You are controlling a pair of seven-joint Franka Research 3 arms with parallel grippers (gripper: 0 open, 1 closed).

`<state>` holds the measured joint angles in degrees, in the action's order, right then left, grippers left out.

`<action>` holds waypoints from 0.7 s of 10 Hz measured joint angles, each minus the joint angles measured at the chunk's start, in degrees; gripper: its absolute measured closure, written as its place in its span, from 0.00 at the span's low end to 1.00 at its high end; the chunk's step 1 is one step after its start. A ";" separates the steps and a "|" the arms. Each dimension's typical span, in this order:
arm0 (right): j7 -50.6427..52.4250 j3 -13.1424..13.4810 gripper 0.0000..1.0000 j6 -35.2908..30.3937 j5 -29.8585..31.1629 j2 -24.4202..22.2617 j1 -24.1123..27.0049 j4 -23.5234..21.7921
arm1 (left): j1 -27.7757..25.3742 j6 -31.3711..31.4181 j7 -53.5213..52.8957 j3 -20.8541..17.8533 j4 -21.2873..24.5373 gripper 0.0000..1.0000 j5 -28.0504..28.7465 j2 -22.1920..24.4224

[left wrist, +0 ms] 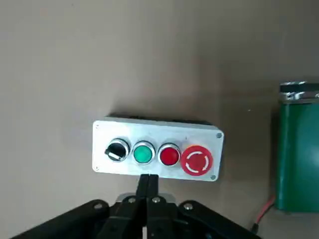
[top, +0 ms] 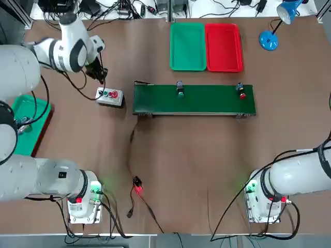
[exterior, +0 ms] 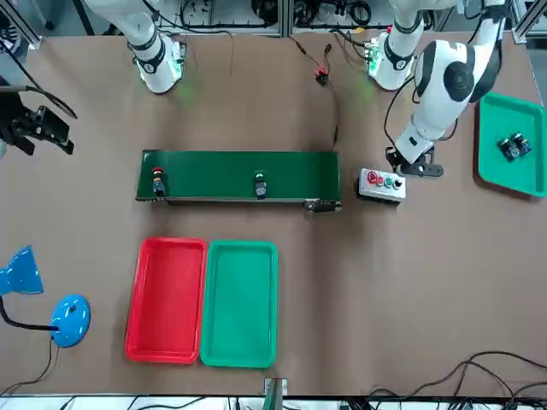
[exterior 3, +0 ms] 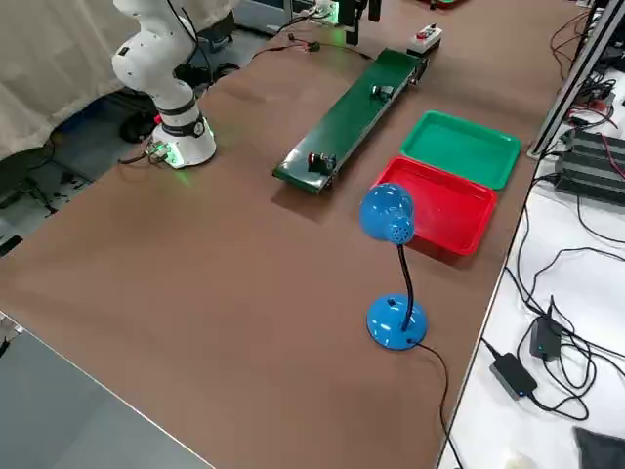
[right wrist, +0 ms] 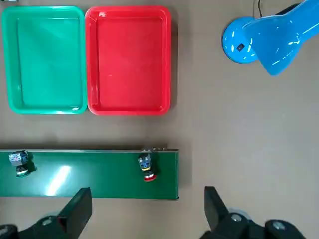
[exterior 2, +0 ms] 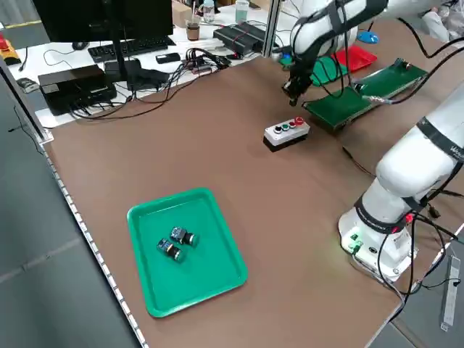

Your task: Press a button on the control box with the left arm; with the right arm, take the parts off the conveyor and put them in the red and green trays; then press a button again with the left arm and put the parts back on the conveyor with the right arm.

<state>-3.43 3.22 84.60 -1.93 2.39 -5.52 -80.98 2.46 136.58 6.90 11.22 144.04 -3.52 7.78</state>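
Observation:
The grey control box [left wrist: 157,149] carries a black switch, a green button [left wrist: 143,153], a red button [left wrist: 169,155] and a red stop knob. My left gripper [left wrist: 148,180] is shut with nothing in it and hangs just above the box [top: 109,96], near its green and red buttons. On the green conveyor [top: 194,99] lie a green-capped part [top: 180,89] and a red-capped part [top: 241,91]. My right gripper [right wrist: 147,209] stands open and empty, high above the conveyor's end near the red-capped part [right wrist: 146,167]. The green tray [top: 187,46] and red tray [top: 223,46] hold nothing.
A blue desk lamp [top: 269,39] stands to the right of the red tray. Another green tray [exterior 2: 185,250] with two small parts lies at the table's left edge. A cable with a red-lit plug [top: 137,187] runs across the table between the arm bases.

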 joint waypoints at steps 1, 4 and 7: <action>0.00 0.00 0.01 0.00 0.00 0.00 0.00 0.00 | 0.00 1.65 -0.05 0.02 0.67 0.99 0.00 -1.18; 0.00 0.00 0.01 0.00 0.00 0.00 0.00 0.00 | 0.03 3.96 -0.60 0.66 1.33 0.99 0.00 -4.95; 0.00 0.00 0.01 0.00 0.00 0.00 0.00 0.00 | 0.11 5.30 -0.62 2.15 1.45 0.99 0.00 -7.30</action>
<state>-3.43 3.21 84.60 -1.93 2.39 -5.52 -80.98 2.57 141.87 6.28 13.37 145.49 -3.52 0.48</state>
